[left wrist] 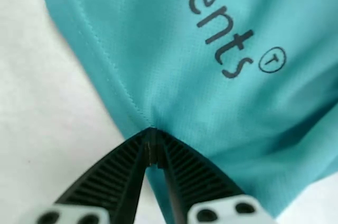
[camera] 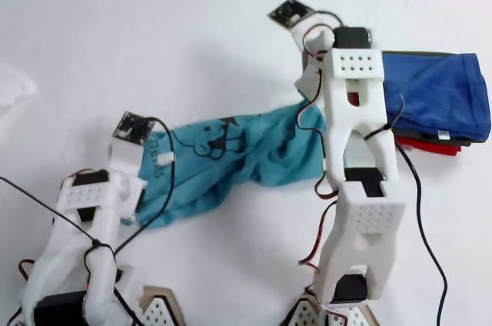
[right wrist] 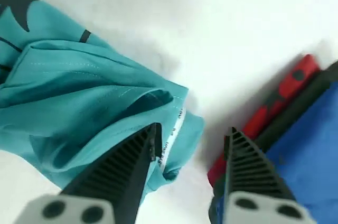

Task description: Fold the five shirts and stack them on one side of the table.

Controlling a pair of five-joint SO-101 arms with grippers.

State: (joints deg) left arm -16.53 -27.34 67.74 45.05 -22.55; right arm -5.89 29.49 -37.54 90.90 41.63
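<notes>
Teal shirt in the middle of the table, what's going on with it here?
The left gripper has its fingers shut on the hem of the teal shirt, which lies bunched and unfolded on the white table. The right gripper hangs open over the shirt's other end, near a sewn-in label. Beside that end sits a stack of folded shirts, with a blue one on top and a red one showing underneath.

Robotics lab; white table (camera: 154, 49), cabled arms (camera: 360, 122).

White arms (camera: 361, 111), black ribbed pincers (left wrist: 152, 147) (right wrist: 193, 131)
</notes>
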